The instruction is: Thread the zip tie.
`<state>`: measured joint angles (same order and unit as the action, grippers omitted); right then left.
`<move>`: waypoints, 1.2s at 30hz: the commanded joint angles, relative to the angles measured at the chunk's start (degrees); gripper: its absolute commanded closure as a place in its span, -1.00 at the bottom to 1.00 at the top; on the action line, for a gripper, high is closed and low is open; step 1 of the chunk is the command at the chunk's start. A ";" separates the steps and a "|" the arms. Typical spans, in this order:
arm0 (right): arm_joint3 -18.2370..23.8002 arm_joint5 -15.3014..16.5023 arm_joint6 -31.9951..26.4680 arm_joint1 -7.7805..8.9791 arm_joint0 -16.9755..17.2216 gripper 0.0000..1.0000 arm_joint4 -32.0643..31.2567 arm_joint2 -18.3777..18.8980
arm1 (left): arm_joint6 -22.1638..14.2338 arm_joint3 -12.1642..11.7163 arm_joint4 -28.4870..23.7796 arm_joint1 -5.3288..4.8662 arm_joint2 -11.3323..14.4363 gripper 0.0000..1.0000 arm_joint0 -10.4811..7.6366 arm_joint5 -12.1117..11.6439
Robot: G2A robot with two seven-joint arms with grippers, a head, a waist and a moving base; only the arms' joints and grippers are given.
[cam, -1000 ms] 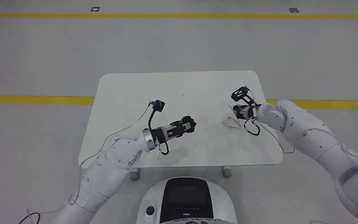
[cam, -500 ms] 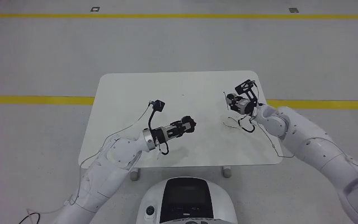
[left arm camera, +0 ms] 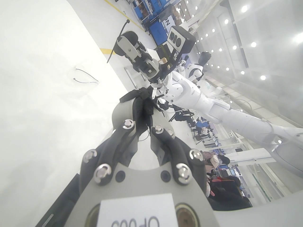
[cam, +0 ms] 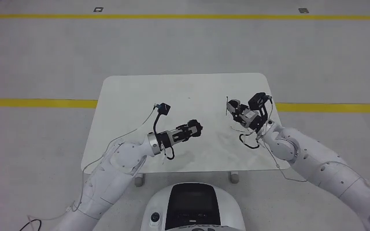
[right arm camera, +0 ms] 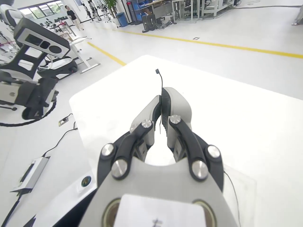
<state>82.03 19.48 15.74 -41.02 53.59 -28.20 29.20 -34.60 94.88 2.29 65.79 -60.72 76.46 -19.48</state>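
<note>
Presently right pincer [right arm camera: 162, 95] pinches one zip tie [right arm camera: 162, 81], left pincer [left arm camera: 140, 102] is pressed together.

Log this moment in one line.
right gripper: shut on zip tie, over table | left gripper: shut, apart | threading: not yet done

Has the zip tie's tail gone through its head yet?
No: the zip tie stands straight in the shut right end effector, head free beyond the tips, tail loose behind them.
</note>
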 commanded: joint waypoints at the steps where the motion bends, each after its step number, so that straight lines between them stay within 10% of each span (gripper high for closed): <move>1: 0.00 0.00 0.01 0.00 0.00 1.00 0.00 0.00 | 0.00 0.00 0.00 0.00 0.00 1.00 0.00 0.00; 6: 0.35 0.00 2.60 -0.25 0.97 1.00 1.81 1.02 | 0.00 0.00 0.00 0.00 0.00 1.00 0.00 0.00; 19: 6.36 0.00 35.22 1.43 10.16 1.00 5.71 -0.91 | 0.00 0.00 0.00 0.00 0.00 1.00 0.00 0.00; 36: 1.06 0.00 50.47 1.17 4.51 1.00 2.03 -11.66 | 0.00 0.00 0.00 0.00 0.00 1.00 0.00 0.00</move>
<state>83.15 19.48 66.26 -39.86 58.18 -25.86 17.51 -34.60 94.88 2.29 65.79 -60.72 76.46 -19.48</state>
